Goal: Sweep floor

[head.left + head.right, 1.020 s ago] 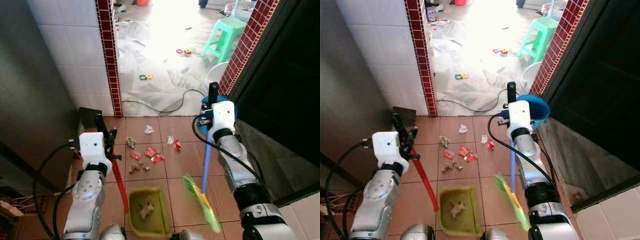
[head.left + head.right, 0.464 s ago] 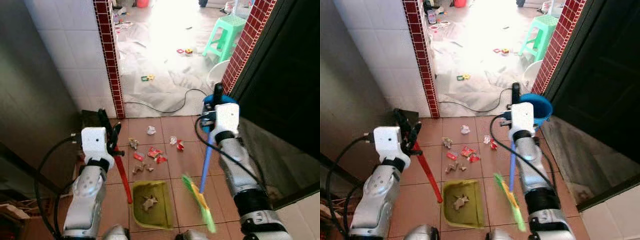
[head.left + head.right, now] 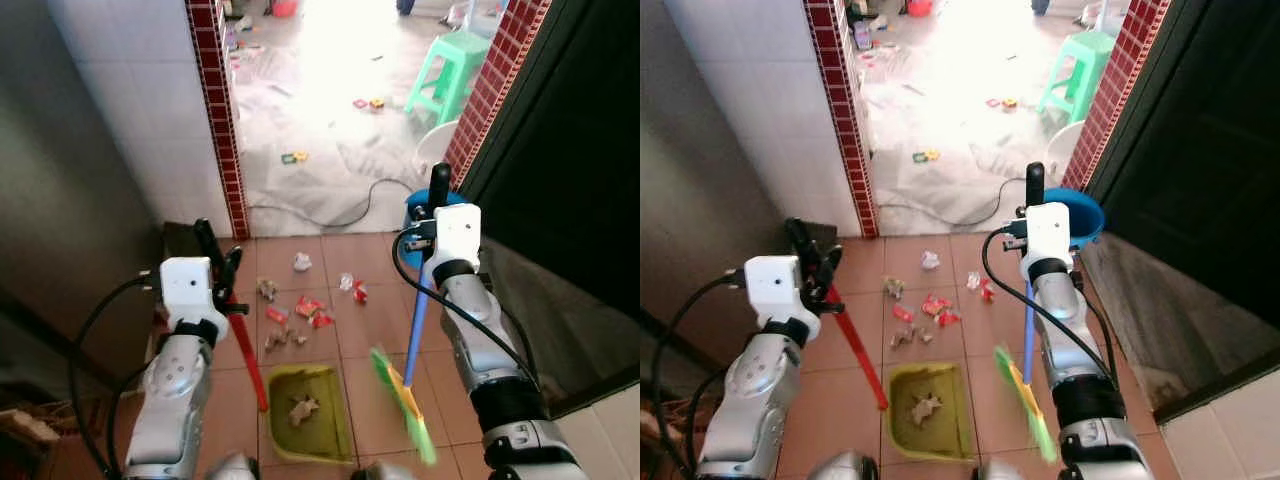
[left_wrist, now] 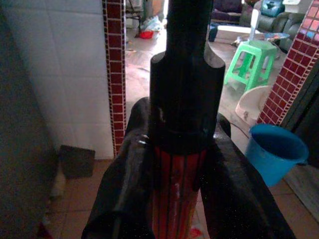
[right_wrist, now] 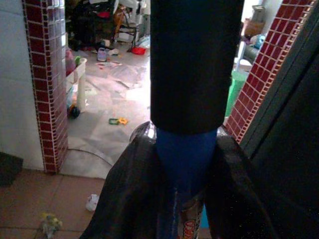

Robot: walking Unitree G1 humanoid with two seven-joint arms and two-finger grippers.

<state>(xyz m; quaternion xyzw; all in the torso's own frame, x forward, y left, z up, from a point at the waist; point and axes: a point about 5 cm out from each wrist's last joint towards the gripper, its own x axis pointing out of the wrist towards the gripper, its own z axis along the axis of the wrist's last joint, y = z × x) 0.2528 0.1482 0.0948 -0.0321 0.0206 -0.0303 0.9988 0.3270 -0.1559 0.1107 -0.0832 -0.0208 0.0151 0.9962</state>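
Right gripper clamped on blue broom handle, green bristles low beside dustpan. Left gripper clamped on dustpan's red handle. Litter just ahead. Both arms fwd, elbows bent.

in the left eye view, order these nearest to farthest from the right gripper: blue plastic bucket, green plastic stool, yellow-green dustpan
1. Blue plastic bucket: right beside the right gripper, by the brick doorpost.
2. Yellow-green dustpan: on the tiles below, toward the robot's left.
3. Green plastic stool: beyond the doorway, in the bright room.
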